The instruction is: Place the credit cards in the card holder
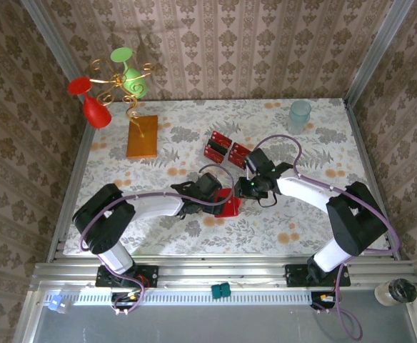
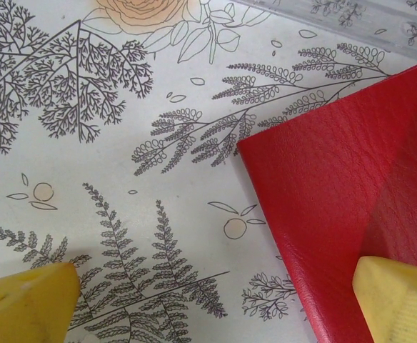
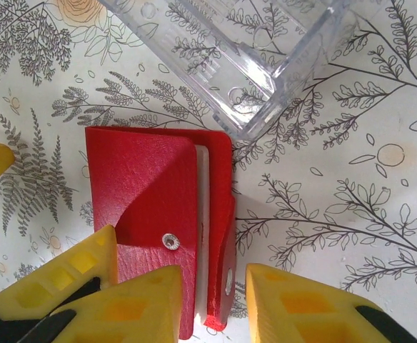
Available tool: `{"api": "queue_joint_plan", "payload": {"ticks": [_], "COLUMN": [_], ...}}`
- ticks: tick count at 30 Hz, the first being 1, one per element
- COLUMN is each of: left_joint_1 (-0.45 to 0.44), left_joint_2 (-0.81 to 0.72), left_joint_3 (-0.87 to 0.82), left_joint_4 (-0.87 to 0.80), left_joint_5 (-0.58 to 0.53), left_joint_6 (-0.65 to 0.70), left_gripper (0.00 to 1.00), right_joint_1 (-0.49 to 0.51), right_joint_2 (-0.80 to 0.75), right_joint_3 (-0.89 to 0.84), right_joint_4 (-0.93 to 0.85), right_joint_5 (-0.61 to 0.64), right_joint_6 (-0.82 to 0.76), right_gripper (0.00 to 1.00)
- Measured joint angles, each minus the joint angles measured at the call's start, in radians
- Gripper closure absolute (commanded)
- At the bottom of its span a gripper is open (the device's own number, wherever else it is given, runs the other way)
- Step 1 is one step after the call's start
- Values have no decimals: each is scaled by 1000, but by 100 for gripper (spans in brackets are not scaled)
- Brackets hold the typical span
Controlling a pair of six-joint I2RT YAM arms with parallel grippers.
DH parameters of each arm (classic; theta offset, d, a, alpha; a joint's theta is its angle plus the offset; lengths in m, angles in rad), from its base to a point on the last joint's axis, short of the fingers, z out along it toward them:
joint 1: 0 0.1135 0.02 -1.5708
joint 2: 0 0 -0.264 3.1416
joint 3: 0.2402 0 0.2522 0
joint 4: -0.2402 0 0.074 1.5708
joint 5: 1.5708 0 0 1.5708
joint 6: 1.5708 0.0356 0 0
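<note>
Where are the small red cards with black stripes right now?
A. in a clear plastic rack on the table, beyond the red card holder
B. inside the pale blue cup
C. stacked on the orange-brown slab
A: in the top view the credit cards stand in a clear plastic rack on the flowered tablecloth, farther back than the card holder and apart from it.

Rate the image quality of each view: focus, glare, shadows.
Top external: evenly lit and sharp, no harsh shadows. Left wrist: card holder crisp, a darker shadow band across its right side, yellow fingertips soft. Right wrist: glare streaks on the clear plastic piece, tablecloth print sharp.
</note>
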Motion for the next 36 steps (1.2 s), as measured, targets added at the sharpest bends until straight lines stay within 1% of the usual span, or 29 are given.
{"api": "queue_joint_plan", "payload": {"ticks": [5,7,8,10,13,17,21,28,36], "left_joint_1": [0,0,0,0,0,0,0,0,0], "left_joint_2": [0,0,0,0,0,0,0,0,0], "left_joint_3": [0,0,0,-1,-1,-1,-1,-1,-1], "left_joint_4": [1,1,1,1,1,1,1,1,2], "left_joint_5": [0,0,0,0,0,0,0,0,0], "left_joint_6": [0,0,0,0,0,0,0,0,0], "left_gripper": [0,0,0,0,0,0,0,0,0], "right_joint_1": [0,0,0,0,0,0,0,2,34], "right_joint_2": [12,16,18,20,21,21,21,25,90], "right_joint_3": [0,0,0,0,0,-2,-11,-14,-14], "right_joint_4": [0,0,0,0,0,1,12,65,116], "right_joint_5": [0,0,-1,-1,-2,-3,-16,-87,-120], "right_joint_6": [-3,-3,-3,-5,-6,-5,-5,24,51], "right_gripper": [74,79,80,86,90,100,100,100,100]}}
